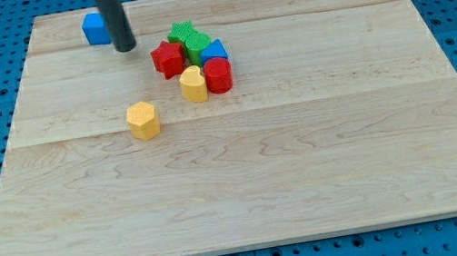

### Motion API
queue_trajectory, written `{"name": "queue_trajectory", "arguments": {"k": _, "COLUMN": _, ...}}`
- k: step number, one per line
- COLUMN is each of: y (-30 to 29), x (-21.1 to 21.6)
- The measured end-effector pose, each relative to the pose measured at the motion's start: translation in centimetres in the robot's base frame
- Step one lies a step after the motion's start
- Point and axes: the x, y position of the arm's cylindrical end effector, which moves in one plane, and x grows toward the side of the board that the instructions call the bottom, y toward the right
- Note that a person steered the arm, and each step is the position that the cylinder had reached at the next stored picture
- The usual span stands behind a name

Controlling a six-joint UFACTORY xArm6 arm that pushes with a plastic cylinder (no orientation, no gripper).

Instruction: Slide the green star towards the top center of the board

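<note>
The green star lies at the top of a tight cluster, left of the board's centre near the view's top. Touching it are a green block, a red star, a blue block, a red cylinder and a yellow heart-like block. My tip rests on the board to the left of the green star, a short gap away, just above-left of the red star. A blue cube sits partly hidden behind the rod.
A yellow hexagon block lies alone below-left of the cluster. The wooden board sits on a blue pegboard surface; its top edge is close above the cluster.
</note>
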Motion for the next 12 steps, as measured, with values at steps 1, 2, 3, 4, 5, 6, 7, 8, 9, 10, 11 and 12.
{"name": "queue_trajectory", "arguments": {"k": 1, "y": 3.7, "x": -0.5}}
{"name": "queue_trajectory", "arguments": {"k": 2, "y": 3.9, "x": -1.7}}
{"name": "queue_trajectory", "arguments": {"k": 3, "y": 6.0, "x": 1.1}}
{"name": "queue_trajectory", "arguments": {"k": 4, "y": 6.3, "x": 3.3}}
{"name": "queue_trajectory", "arguments": {"k": 5, "y": 6.9, "x": 7.3}}
{"name": "queue_trajectory", "arguments": {"k": 6, "y": 11.2, "x": 8.5}}
{"name": "queue_trajectory", "arguments": {"k": 7, "y": 13.4, "x": 3.4}}
{"name": "queue_trajectory", "arguments": {"k": 8, "y": 11.9, "x": -0.4}}
{"name": "queue_trajectory", "arguments": {"k": 9, "y": 9.0, "x": 1.2}}
{"name": "queue_trajectory", "arguments": {"k": 10, "y": 10.1, "x": 3.0}}
{"name": "queue_trajectory", "arguments": {"k": 11, "y": 11.5, "x": 1.2}}
{"name": "queue_trajectory", "arguments": {"k": 12, "y": 12.1, "x": -4.6}}
